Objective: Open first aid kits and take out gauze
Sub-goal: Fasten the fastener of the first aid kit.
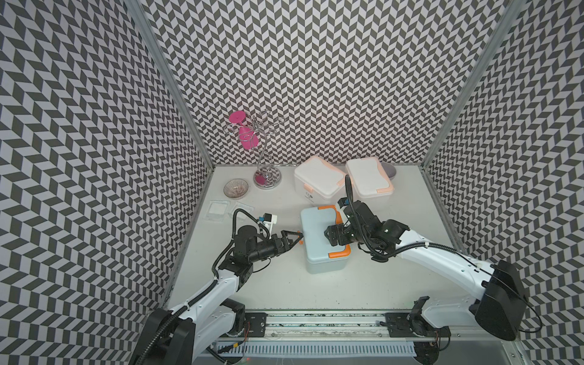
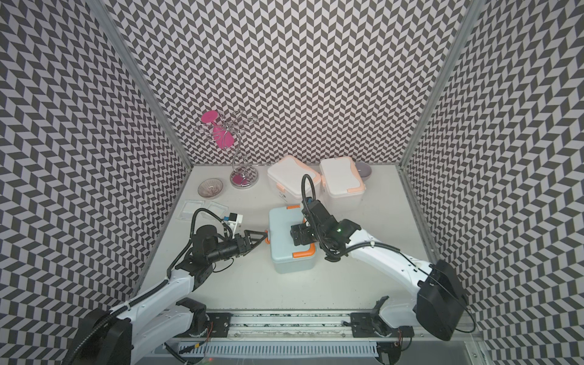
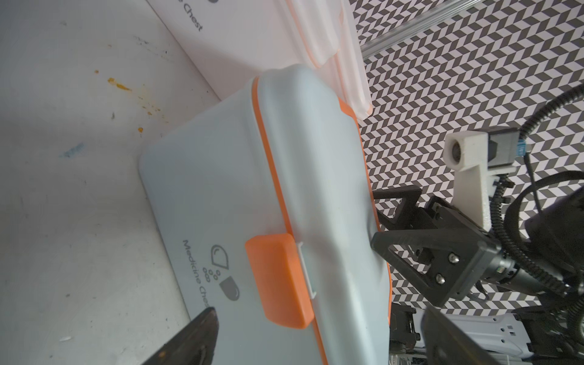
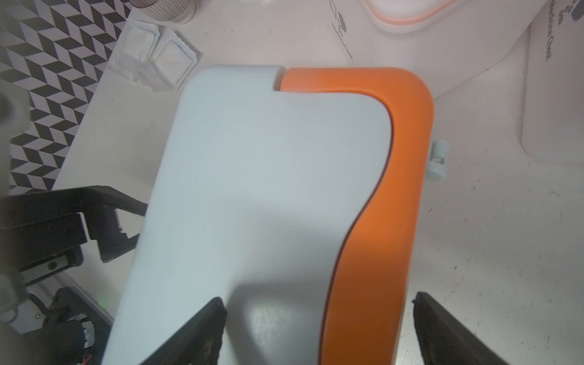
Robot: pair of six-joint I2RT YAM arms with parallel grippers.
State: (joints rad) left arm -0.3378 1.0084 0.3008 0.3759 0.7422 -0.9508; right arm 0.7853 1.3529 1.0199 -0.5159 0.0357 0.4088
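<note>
Gaping empty by the stiff, slick blue kit (image 1: 314, 249) mid-tabletop, left gripper (image 1: 298, 241) should likely take its orange latch (image 3: 278, 284).

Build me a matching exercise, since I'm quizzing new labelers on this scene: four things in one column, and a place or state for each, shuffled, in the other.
Things
1. pale blue kit
2. gauze packets
3. pink glass
4. grey bowl

Places or states
A. hangs from the wire stand
B. partly hidden behind a white kit
C. stands with its lid shut
D. lie flat near the ribbed glass bowl

Pairs: 1-C, 2-D, 3-A, 4-B
</note>
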